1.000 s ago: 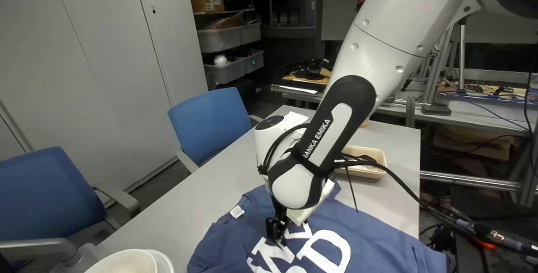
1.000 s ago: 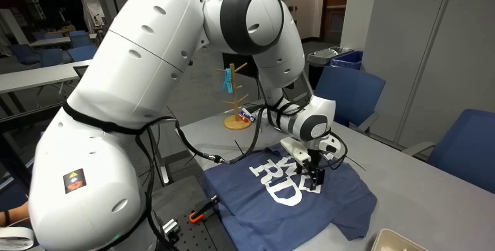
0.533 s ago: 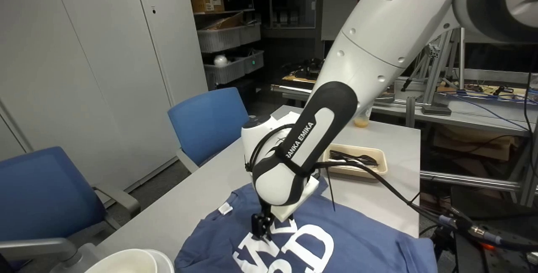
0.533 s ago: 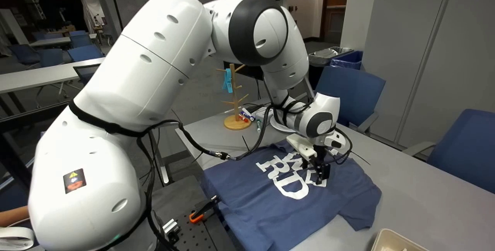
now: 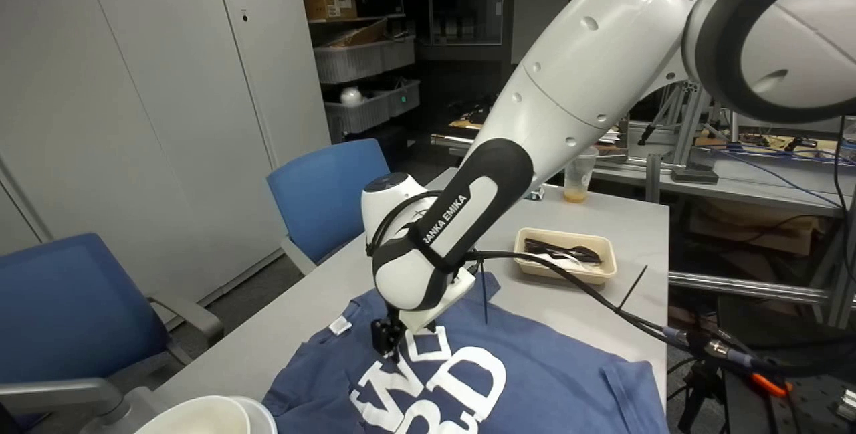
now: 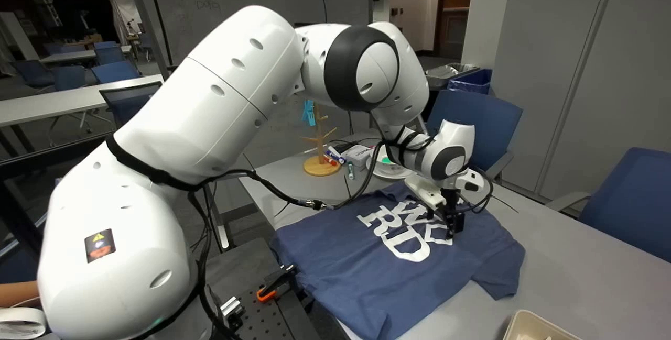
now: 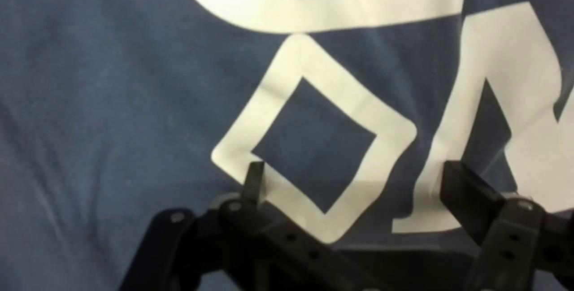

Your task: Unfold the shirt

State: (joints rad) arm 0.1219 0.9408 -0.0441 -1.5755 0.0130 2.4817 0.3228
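Observation:
The blue shirt (image 5: 548, 367) lies mostly flat on the table with its white lettering up. It also shows in an exterior view (image 6: 341, 256), with a sleeve spread at the right and its near part at the table edge. A white tag (image 5: 340, 325) shows by the collar. My gripper (image 5: 413, 344) points down onto the lettering, low on the cloth, also in an exterior view (image 6: 441, 227). In the wrist view the gripper (image 7: 362, 183) is open, its fingers (image 7: 254, 181) wide apart. The fingertips appear to press on the shirt, with cloth lying flat between them.
A tan tray (image 5: 567, 278) with dark utensils and a plastic cup (image 5: 579, 176) stand on the table. White bowls (image 5: 197, 417) stand at the opposite end. A wooden peg stand (image 6: 318, 141) and markers (image 6: 335, 155) are nearby. Blue chairs (image 5: 334, 193) line the table.
My gripper has moved across the table away from the arm's base. The shirt, with its lettering, tag and sleeve, has slid along with it. The gripper stays low on the cloth.

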